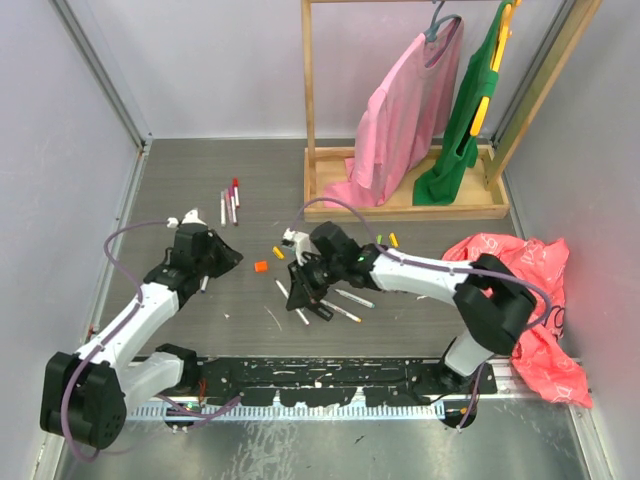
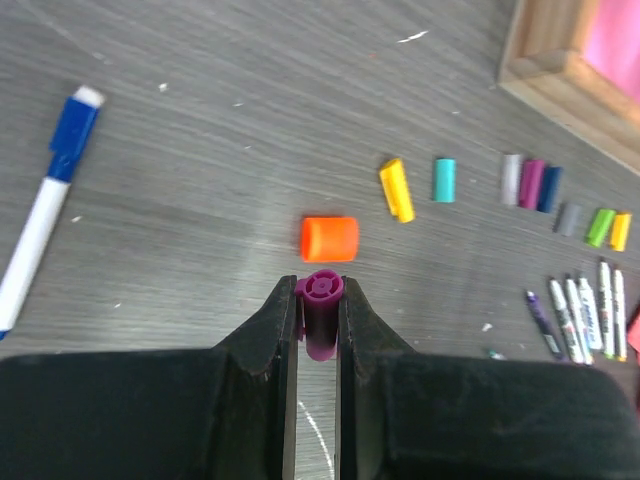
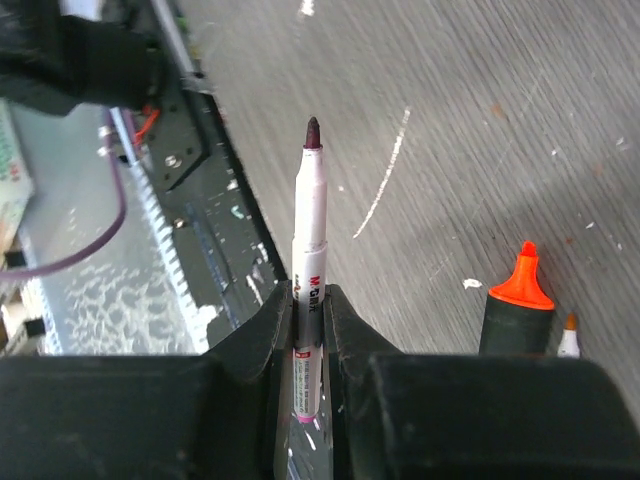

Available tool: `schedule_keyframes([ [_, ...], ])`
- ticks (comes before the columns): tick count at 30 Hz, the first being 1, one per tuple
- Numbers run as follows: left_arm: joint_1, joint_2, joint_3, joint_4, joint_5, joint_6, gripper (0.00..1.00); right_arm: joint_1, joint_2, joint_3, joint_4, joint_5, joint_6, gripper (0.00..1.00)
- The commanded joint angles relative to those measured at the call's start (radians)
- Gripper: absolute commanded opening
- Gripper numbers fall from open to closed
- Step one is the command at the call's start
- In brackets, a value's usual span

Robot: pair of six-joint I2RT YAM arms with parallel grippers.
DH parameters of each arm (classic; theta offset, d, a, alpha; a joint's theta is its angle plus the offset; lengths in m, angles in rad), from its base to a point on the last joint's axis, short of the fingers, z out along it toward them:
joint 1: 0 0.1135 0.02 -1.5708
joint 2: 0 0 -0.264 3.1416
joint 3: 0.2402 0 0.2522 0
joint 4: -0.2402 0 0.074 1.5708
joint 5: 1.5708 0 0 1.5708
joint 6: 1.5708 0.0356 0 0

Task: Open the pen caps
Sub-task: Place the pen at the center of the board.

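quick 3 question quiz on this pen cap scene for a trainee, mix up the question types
1. True or false: the left gripper is shut on a purple cap.
2. The pen in the right gripper is: A) capped at its far end, B) bare-tipped, C) snapped in two.
3. Fill in: the loose cap just ahead of the left gripper is ____.
Key: 1 true; 2 B; 3 orange.

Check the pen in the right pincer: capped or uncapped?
Uncapped. The pen in the right pincer shows its bare dark tip, and the left pincer holds a loose purple cap.
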Motion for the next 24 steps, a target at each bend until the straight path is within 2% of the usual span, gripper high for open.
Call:
schedule_keyframes([
  [1,0.006,0.026,0.015,-0.088,-0.113,-0.002,0.03,0.091,0.070,0.095,-0.075,0.260,0.150,0.01],
  [7,0.007,0.146,0.038,-0.074,-0.111,-0.007,0.04,0.170,0.163,0.200,-0.162,0.459,0.235,0.01],
  [14,0.007,0.308,0.096,-0.074,-0.041,-0.005,0.04,0.213,0.278,0.276,-0.221,0.525,0.297,0.04],
  [24,0.008,0.408,0.139,-0.067,-0.021,-0.007,0.11,0.218,0.327,0.291,-0.266,0.613,0.288,0.09],
])
